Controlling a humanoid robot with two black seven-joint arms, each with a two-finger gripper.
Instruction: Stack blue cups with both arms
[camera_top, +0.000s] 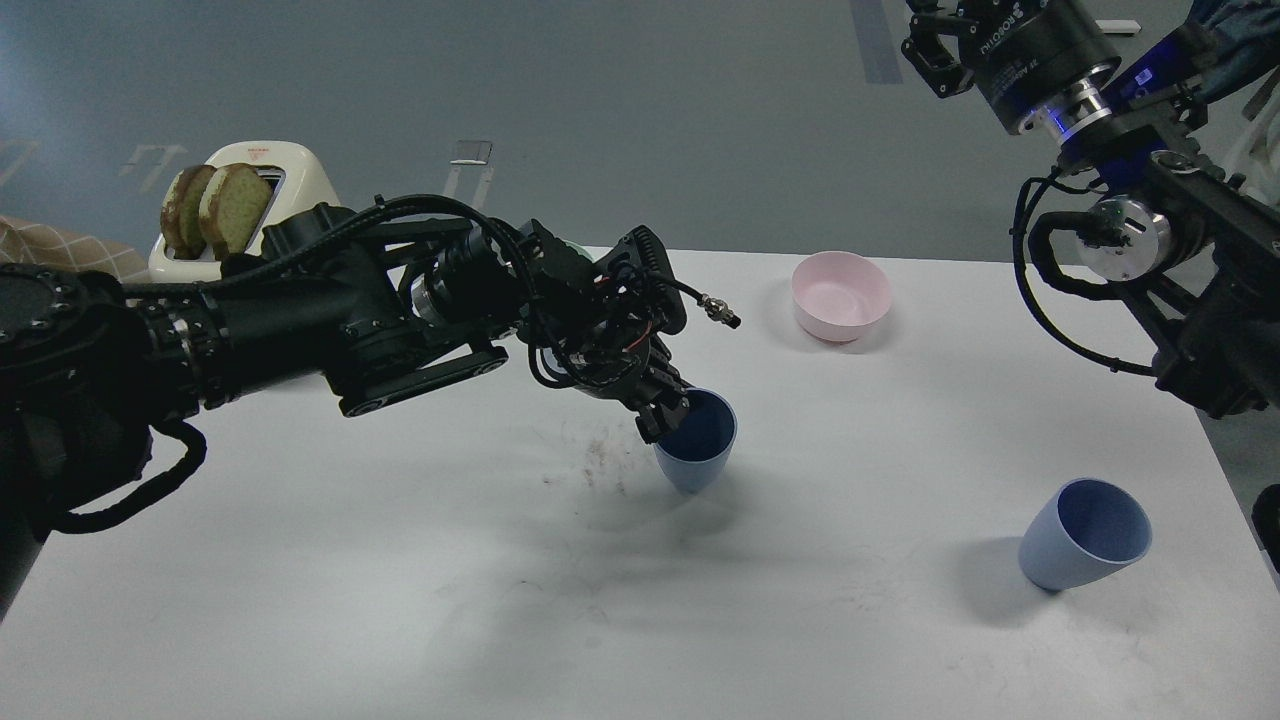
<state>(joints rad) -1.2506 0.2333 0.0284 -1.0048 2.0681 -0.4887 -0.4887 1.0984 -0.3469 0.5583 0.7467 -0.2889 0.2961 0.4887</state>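
1. One blue cup (1085, 535) stands on the white counter (400, 600), near right.
2. At mid-counter, the left fingers (665, 412) grip the rim of the other blue cup (698, 440).
3. Far right, the right fingers (935, 55) are raised; whether open or closed, I cannot tell.

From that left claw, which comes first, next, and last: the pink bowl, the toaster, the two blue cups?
1. Blue cup, at the left tool.
2. Pink bowl, behind and to the right.
3. Second blue cup, front right.
4. Toaster, far back left.

Matte plastic blue cups (697, 440) and pink bowl (841, 295) sit on a smooth, scuffed white table (400, 560).
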